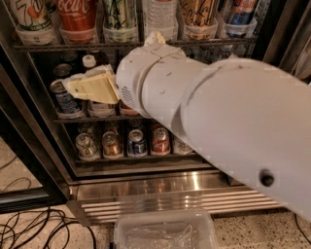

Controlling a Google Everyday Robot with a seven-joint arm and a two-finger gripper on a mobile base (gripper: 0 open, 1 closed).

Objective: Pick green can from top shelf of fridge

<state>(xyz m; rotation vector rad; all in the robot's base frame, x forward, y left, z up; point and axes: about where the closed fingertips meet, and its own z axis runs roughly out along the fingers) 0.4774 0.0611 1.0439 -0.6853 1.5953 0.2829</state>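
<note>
The green can (119, 15), pale green and white with black streaks, stands in a clear cup tray on the top shelf (58, 47) of the fridge (146, 187). It is third from the left, between a red cola can (77, 14) and a clear water bottle (158, 14). Only its lower part shows. My gripper (80, 87), yellowish at the tip, points left in front of the middle shelf, below and left of the green can and apart from it. My thick white arm (218, 126) fills the right of the view.
A white tall can with green lettering (28, 17) stands at the shelf's left end, brown (199, 12) and blue (240, 12) cans at the right. Small cans (137, 142) fill the lower racks. A clear plastic bin (163, 232) and cables (34, 228) lie on the floor.
</note>
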